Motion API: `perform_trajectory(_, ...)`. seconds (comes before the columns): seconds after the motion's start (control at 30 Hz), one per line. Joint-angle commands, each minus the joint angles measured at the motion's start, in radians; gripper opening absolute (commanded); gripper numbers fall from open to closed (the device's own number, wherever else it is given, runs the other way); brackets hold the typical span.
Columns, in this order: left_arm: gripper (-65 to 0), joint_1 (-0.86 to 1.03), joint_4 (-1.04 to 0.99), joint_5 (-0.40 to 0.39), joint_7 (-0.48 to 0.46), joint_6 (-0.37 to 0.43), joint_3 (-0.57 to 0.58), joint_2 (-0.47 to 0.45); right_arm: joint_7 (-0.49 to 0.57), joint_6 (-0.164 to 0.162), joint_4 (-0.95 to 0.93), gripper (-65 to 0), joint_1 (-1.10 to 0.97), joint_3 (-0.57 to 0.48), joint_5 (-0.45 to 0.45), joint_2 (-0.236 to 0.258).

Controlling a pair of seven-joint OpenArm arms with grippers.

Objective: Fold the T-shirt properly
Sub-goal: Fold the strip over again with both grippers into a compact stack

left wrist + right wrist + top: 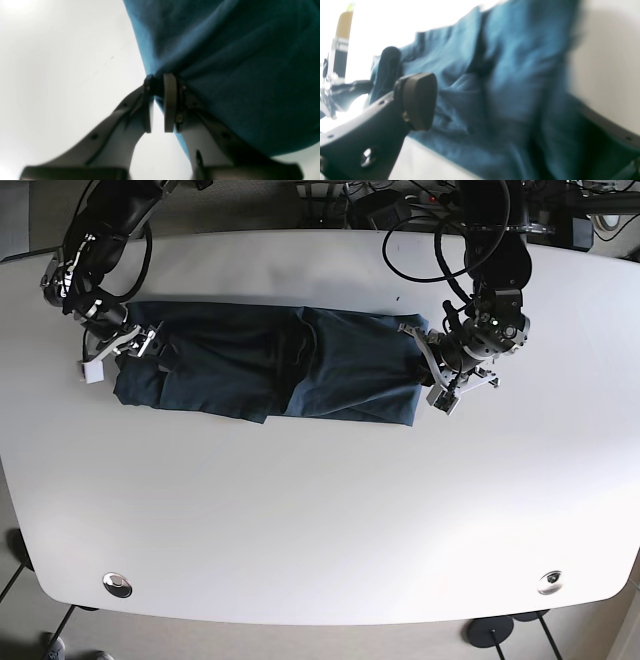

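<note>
The dark teal T-shirt [270,365] lies in a long, folded band across the far half of the white table [320,510]. My left gripper [158,83] is at the shirt's right edge in the base view [432,370], its fingertips shut on the cloth edge [225,62]. My right gripper [500,100] is at the shirt's left end in the base view [125,345]. Its jaws stand wide apart, with the rumpled shirt [495,75] lying between them. One dark pad [418,100] shows clearly. The other finger [607,126] is partly covered by cloth.
Cables and equipment [400,205] crowd the table's far edge. Bare white tabletop stretches in front of the shirt. Two round metal fittings [118,584] [548,581] sit near the front corners. A small white part is fixed to the right gripper.
</note>
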Motion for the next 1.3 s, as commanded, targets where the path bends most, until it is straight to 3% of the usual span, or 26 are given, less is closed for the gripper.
perform_trajectory(0.03, -60.3, -0.008, 0.007, 0.004, 0.0, 0.003, -0.003, -0.004, -0.039, -0.01, 0.018, -14.0, -0.005, -0.004, -0.035, -0.003)
perform_trajectory(0.1, -60.3, -0.005, 0.007, 0.004, 0.0, 0.003, -0.003, -0.004, -0.038, -0.01, 0.016, -24.7, -0.005, -0.004, -0.035, -0.003)
perform_trajectory(0.23, -60.3, -0.004, 0.004, 0.004, 0.002, 0.003, -0.003, -0.004, -0.004, -0.01, 0.021, -64.2, -0.002, -0.016, -0.036, 0.012)
perform_trajectory(0.3, -60.3, -0.004, 0.002, 0.004, 0.002, 0.003, -0.003, -0.002, 0.001, -0.01, 0.031, -62.8, -0.002, -0.047, -0.033, 0.043)
perform_trajectory(0.4, -60.3, -0.002, 0.002, 0.005, 0.004, 0.003, -0.006, 0.024, 0.012, -0.018, 0.196, -63.3, -0.035, -0.053, -0.044, 0.043)
perform_trajectory(0.5, -60.1, -0.002, 0.0, 0.008, 0.005, 0.003, -0.006, 0.056, 0.01, -0.107, 0.427, -63.3, -0.083, -0.081, -0.042, 0.038)
perform_trajectory(0.63, -60.1, -0.001, -0.012, 0.007, 0.007, 0.003, -0.003, 0.089, 0.007, -0.15, 0.647, -63.3, -0.133, -0.196, -0.033, 0.038)
perform_trajectory(0.7, -60.1, -0.005, -0.03, 0.01, 0.007, 0.003, -0.003, 0.107, 0.005, -0.167, 0.679, -63.3, -0.144, -0.262, -0.016, 0.037)
perform_trajectory(0.83, -60.1, -0.01, -0.069, 0.005, 0.007, 0.004, -0.003, 0.116, 0.005, -0.205, 0.679, -63.3, -0.144, -0.412, 0.106, 0.017)
perform_trajectory(0.93, -60.1, -0.011, -0.072, 0.005, 0.007, 0.004, -0.003, 0.135, 0.012, -0.215, 0.674, -63.3, -0.114, -0.504, 0.109, -0.02)
perform_trajectory(1.0, -60.1, -0.011, -0.07, 0.005, 0.007, 0.004, -0.003, 0.145, 0.013, -0.222, 0.65, -63.3, -0.087, -0.578, 0.034, -0.064)
perform_trajectory(1.07, -60.1, -0.011, -0.07, 0.007, 0.007, 0.004, -0.003, 0.145, 0.065, -0.222, 0.608, -63.3, -0.038, -0.681, -0.119, -0.115)
perform_trajectory(1.2, -60.1, -0.01, -0.069, 0.005, 0.007, 0.004, -0.003, 0.145, 0.182, -0.225, 0.521, -62.9, -0.009, -0.807, -0.308, -0.124)
perform_trajectory(1.3, -60.1, -0.01, -0.069, 0.005, 0.007, 0.004, -0.005, 0.145, 0.234, -0.227, 0.459, -59.9, -0.006, -0.839, -0.434, -0.147)
